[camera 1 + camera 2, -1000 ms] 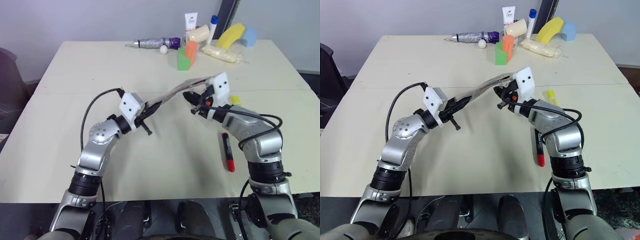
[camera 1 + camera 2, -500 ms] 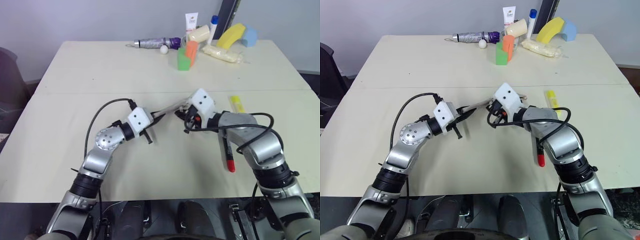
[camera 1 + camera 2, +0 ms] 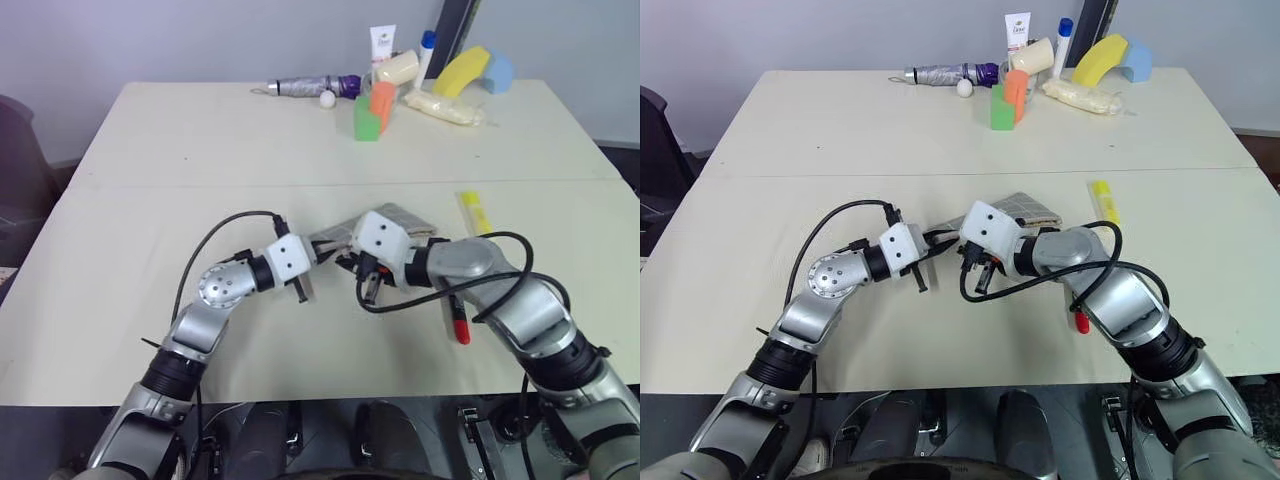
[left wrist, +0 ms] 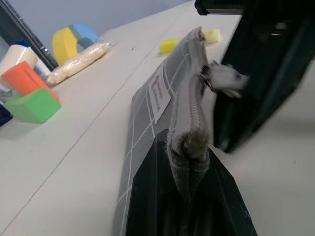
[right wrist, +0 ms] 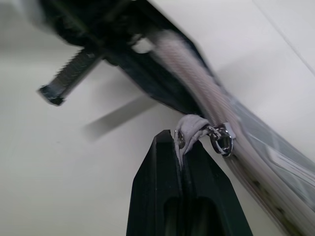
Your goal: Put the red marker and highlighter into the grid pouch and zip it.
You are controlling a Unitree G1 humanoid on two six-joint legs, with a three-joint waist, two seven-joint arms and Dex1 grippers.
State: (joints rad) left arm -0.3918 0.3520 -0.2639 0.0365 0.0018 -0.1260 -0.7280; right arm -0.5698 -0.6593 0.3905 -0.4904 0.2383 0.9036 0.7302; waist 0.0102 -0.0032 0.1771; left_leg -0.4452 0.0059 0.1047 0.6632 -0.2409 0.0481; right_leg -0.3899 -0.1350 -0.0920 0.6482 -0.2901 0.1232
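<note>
Nearest on the cream counter (image 3: pixel 150 180), the red marker (image 3: pixel 457 318) is seen lying flat, partly hidden under the right forearm, untouched. Just beyond, at mid-counter, the grid pouch (image 3: pixel 395 220) is held between the 2 arms, edge upward, its far end resting on the counter. The left end effector (image 4: pixel 189 194) is clamped shut on the pouch's near end, with the grey zipper band pinched between its black fingers (image 4: pixel 147 196). The right end effector (image 5: pixel 183 147) is closed on the pouch's fabric zipper pull tab (image 5: pixel 189 129), with the metal ring of the slider just beside its tips. A small white label (image 4: pixel 158 93) is seen on the pouch's gridded side. Farther off, to the right, the highlighter (image 3: pixel 473 211) lies flat on the counter, apart from the pouch and from both arms. Along the far edge, a folded umbrella (image 3: pixel 310 87), a small white ball (image 3: pixel 327 98), a green block (image 3: pixel 367 118) touching an orange block (image 3: pixel 382 100), a white tube (image 3: pixel 382 45), a bagged pale item (image 3: pixel 445 108), and yellow (image 3: pixel 462 70) and blue (image 3: pixel 497 70) foam shapes are noted.
</note>
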